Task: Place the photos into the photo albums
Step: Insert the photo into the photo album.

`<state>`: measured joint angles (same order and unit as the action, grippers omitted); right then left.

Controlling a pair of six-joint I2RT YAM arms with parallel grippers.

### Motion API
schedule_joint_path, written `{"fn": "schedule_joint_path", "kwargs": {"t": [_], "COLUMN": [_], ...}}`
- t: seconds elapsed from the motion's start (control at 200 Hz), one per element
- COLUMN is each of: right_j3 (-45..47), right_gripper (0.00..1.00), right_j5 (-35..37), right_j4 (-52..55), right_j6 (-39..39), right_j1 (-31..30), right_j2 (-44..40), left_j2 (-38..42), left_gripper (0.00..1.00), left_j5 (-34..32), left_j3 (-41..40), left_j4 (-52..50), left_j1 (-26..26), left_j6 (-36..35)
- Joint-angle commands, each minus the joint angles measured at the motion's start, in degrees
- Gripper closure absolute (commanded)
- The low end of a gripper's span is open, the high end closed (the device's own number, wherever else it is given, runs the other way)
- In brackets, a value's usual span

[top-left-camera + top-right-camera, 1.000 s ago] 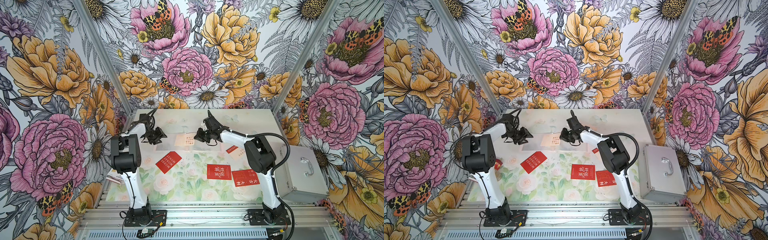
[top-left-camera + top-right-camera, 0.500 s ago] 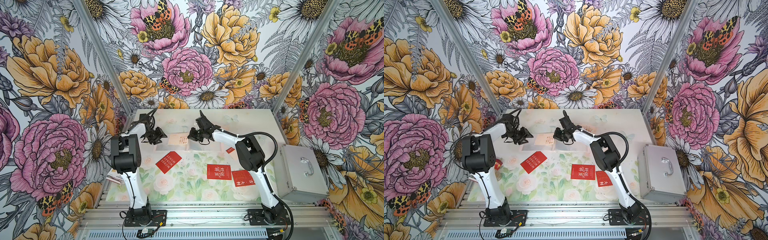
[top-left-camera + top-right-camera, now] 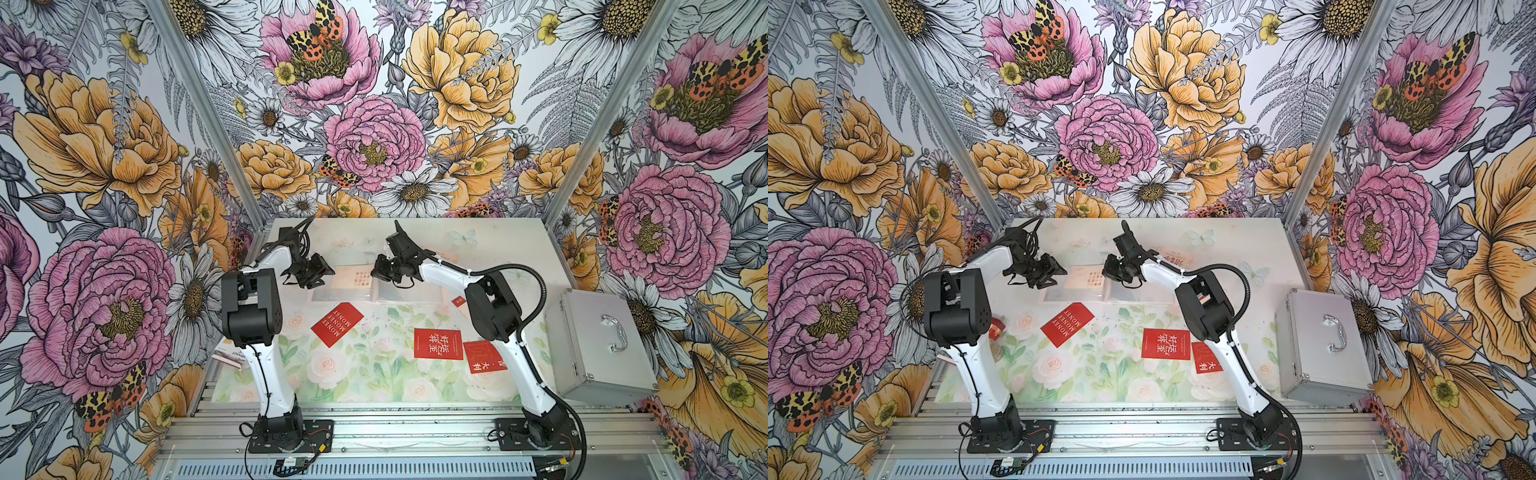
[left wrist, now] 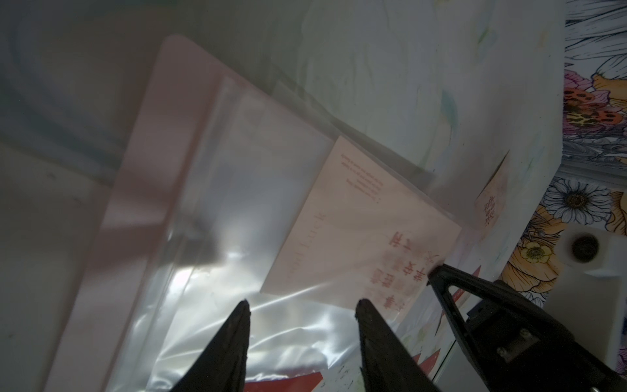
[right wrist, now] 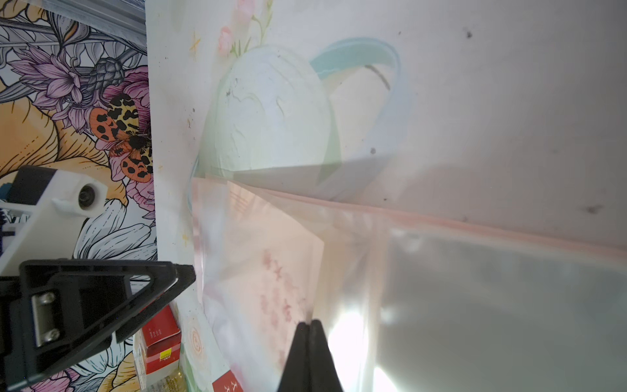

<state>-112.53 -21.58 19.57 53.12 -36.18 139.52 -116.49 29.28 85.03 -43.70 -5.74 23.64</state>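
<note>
Your left gripper (image 4: 302, 303) hangs half open, empty, over the photo album (image 4: 237, 203); your right gripper (image 5: 310, 325), jaws closed, touches the cream photo (image 4: 356, 230) at its three-o'clock edge.

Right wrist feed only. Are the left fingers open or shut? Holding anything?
Observer: Open, empty. The left wrist view shows the left gripper with fingers apart over the clear sleeve of the album.
Operator: Loose photos outside the album?
Observer: In a top view, three red ones lie nearer the bases: the MONEY card, the middle red card and the rightmost red card, partly under the right arm.
Operator: Anything beyond my arm?
Observer: A closed silver case, off to the right.
</note>
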Motion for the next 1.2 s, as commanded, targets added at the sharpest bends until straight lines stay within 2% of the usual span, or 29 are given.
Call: {"fn": "schedule_joint_path", "kwargs": {"t": [0.0, 0.175, 0.485, 0.61, 0.696, 0.811, 0.906, 1.196], "right_j3": [-2.1, -2.3, -0.8, -0.4, 0.6, 0.6, -1.1, -4.6], "right_gripper": [1.0, 0.99, 0.79, 0.77, 0.79, 0.92, 0.98, 1.0], "right_j5": [0.8, 0.8, 5.2, 4.7, 5.3, 6.9, 7.8, 6.7], "right_j4": [0.3, 1.6, 7.3, 8.1, 8.3, 9.0, 10.8, 12.2], "right_j6": [-0.1, -1.3, -6.2, -6.7, -7.4, -8.4, -9.5, -9.7], "right_j1": [-0.7, -0.5, -0.4, -0.4, -0.5, -0.4, -0.4, -0.5], "right_j2": [1.4, 1.3, -3.8, -4.7, -5.9, -6.3, -4.8, -1.1], "left_j2": [-0.3, -0.3, -0.5, -0.7, -0.4, -0.4, -0.7, -0.5], "left_gripper": [0.48, 0.48, 0.48, 0.48, 0.48, 0.48, 0.48, 0.48], "left_j5": [1.8, 1.3, 1.7, 2.0, 1.8, 1.5, 1.7, 2.0], "left_j3": [1.1, 1.1, 1.2, 1.3, 1.3, 1.2, 1.4, 1.4], "left_j4": [0.1, 0.1, 0.1, 0.1, 0.2, 0.1, 0.2, 0.1], "left_j1": [0.6, 0.3, 0.3, 0.3, 0.3, 0.3, 0.2, 0.4], "left_j6": [0.4, 0.1, 0.1, 0.2, 0.2, 0.0, 0.2, 0.3]}}
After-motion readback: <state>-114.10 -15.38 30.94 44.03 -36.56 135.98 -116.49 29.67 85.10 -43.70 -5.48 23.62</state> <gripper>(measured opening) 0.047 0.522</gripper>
